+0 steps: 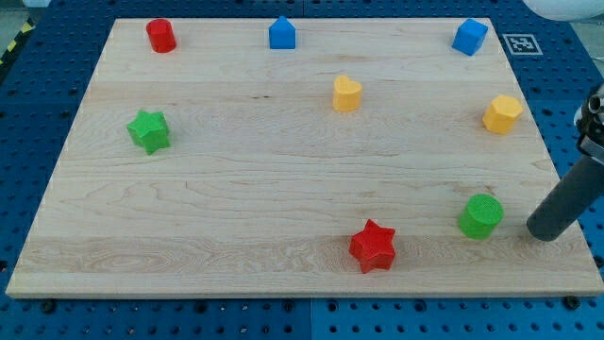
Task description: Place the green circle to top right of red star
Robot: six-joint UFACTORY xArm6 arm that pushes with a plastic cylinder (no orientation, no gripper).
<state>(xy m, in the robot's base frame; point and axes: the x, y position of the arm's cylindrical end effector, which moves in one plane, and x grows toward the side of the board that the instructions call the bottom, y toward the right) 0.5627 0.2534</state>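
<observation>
The green circle (480, 216) stands near the board's lower right. The red star (373, 246) lies to its left and a little lower, near the view's bottom edge. My tip (541, 232) rests on the board just right of the green circle, a small gap away from it and not touching. The dark rod slants up to the view's right edge.
A green star (149, 130) sits at the left. A red cylinder (161, 36), a blue house-shaped block (282, 33) and a blue cube (469, 37) line the top. A yellow heart (346, 93) is mid-board, a yellow hexagon (502, 113) at right.
</observation>
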